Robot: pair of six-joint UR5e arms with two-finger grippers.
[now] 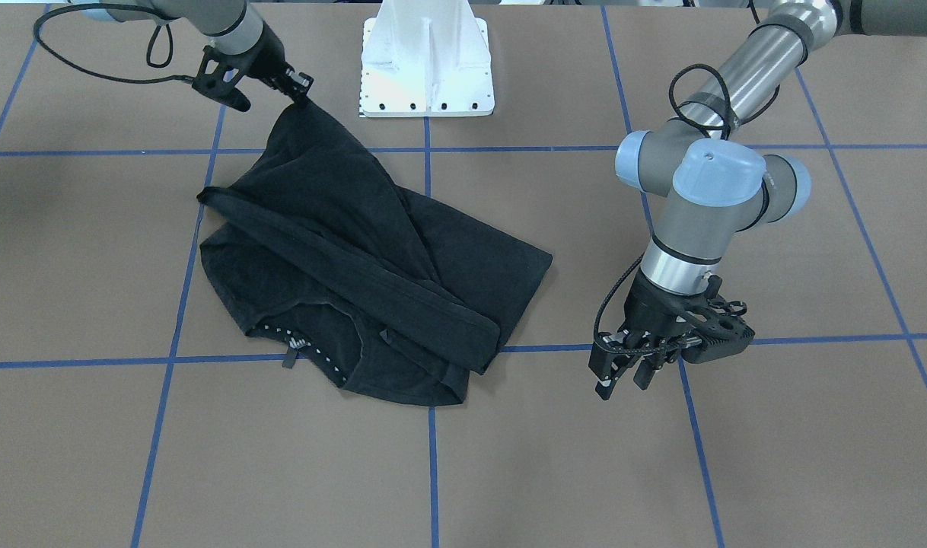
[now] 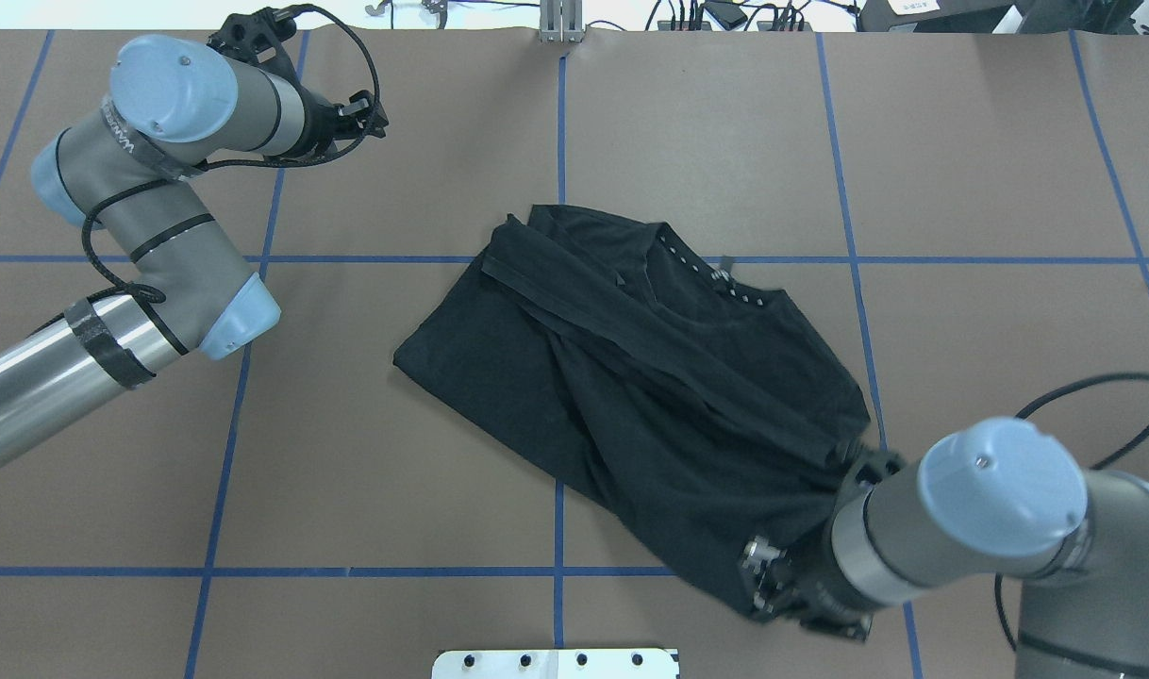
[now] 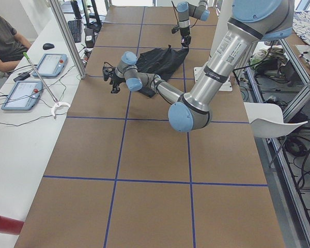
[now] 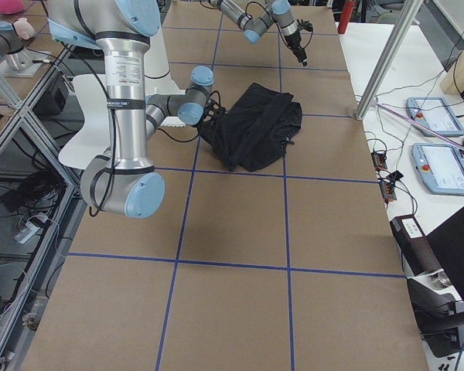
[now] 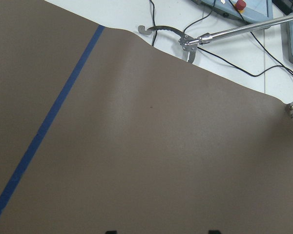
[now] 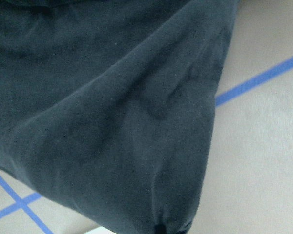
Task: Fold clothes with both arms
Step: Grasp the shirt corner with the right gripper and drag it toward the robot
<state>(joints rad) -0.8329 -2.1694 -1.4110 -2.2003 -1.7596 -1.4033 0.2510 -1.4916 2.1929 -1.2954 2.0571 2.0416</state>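
Shirt (image 1: pixel 357 259) is black and lies in a crumpled heap on the table (image 1: pixel 737 457). One corner of it is pinched tight in the fingers of the right gripper (image 1: pixel 302 90). That corner is pulled up into a point, and the cloth slopes down from the fingers to the heap. In the right wrist view the dark cloth fills most of the picture and bunches up right at the fingers.

A long fold runs across the shirt, away from the right fingers. The collar (image 1: pixel 304 342), with small white dots inside it, is on the side of the heap far from those fingers.

The left gripper (image 1: pixel 623 384) points down at the table, off to the side of the shirt. It is near the shirt's edge but does not touch it. Its fingers are spread wide and hold nothing. In the left wrist view the two fingertips (image 5: pixel 214 232) stand far apart with only bare table between them.

The table is brown with blue lines (image 1: pixel 433 472) that make big squares. A white stand (image 1: pixel 425 61) sits at the robot's side of the table, just beside the right fingers.

Past the far edge of the table, beyond the left fingers, there is a white desk (image 3: pixel 20 134) with two flat screens (image 3: pixel 51 64) and many black wires. A person (image 3: pixel 2 39) sits at that desk.
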